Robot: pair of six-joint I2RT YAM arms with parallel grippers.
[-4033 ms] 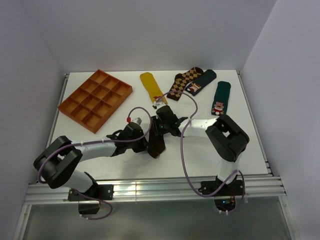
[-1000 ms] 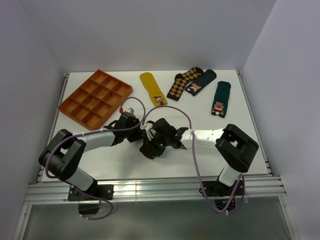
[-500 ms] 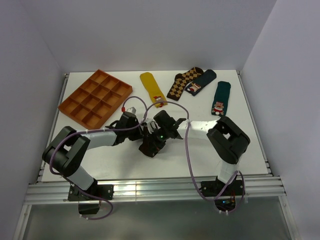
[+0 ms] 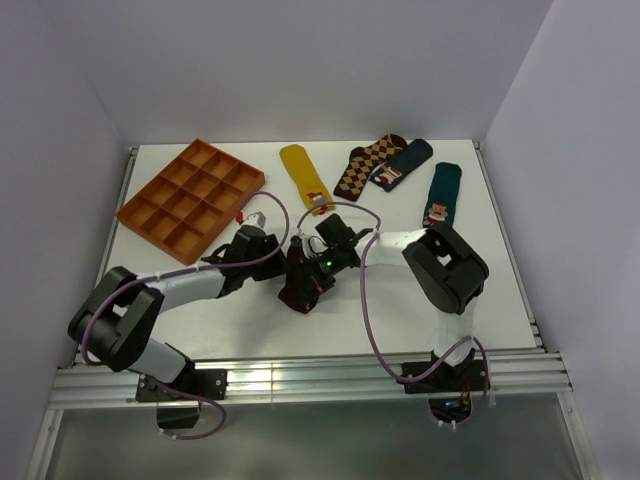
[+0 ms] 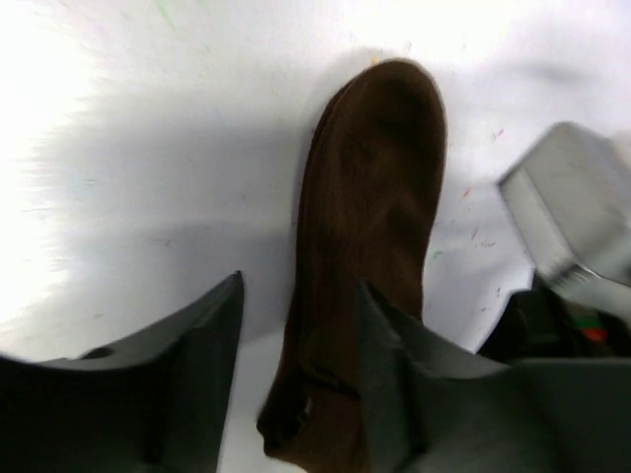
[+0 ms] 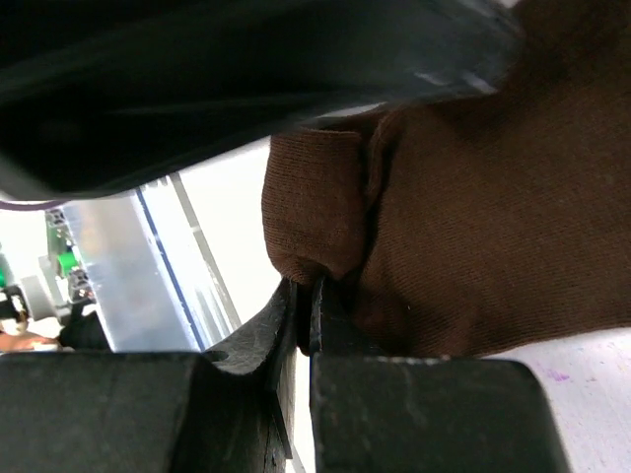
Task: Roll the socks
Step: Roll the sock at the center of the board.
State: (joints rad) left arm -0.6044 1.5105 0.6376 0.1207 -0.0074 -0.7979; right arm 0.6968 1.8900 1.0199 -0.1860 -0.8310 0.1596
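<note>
The dark brown sock (image 4: 298, 290) lies bunched in the middle of the table between my two grippers. In the left wrist view the sock (image 5: 370, 217) runs lengthwise away from me. Its near end sits between the spread fingers of my left gripper (image 5: 301, 379), which is open; the right finger (image 5: 414, 394) overlaps the fabric. My left gripper (image 4: 284, 262) is at the sock's left side. My right gripper (image 6: 306, 301) is shut, pinching a fold of the sock (image 6: 473, 217). From above, the right gripper (image 4: 316, 270) is over the sock's upper right. The cuff stripes are hidden.
An orange compartment tray (image 4: 190, 200) stands at the back left. A mustard sock (image 4: 305, 175), a diamond-patterned sock (image 4: 368, 165) and two dark teal socks (image 4: 405, 165) (image 4: 443, 195) lie along the back. Part of the right arm (image 5: 572, 217) shows beside the brown sock.
My left gripper closed and has opened again by the sock's left side. The right arm has folded in closer, now pinching the sock, which has hardly shifted.
</note>
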